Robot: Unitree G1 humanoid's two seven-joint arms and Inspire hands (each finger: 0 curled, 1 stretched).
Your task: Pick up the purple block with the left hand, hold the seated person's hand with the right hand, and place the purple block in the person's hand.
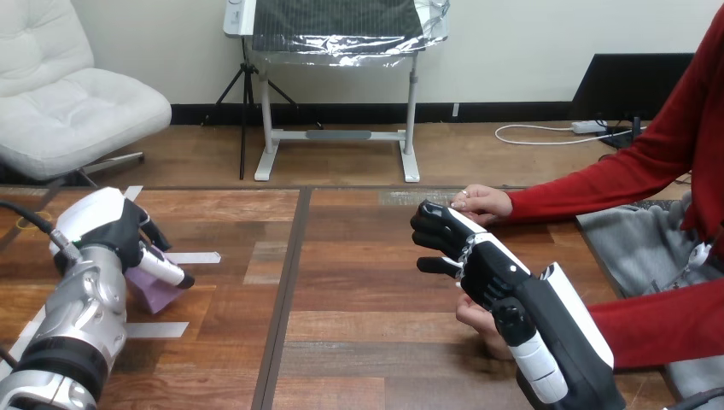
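Left hand (115, 226), 9 o'clock, over purple block (155, 293); cannot tell grip. Right hand (487, 260), 4 o'clock, fingers straight, empty; person's hand (484, 203) at its 12.

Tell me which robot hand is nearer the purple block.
Left. The left hand is right over the purple block, covering its top; the right hand is far across the table, close by the person's hand.
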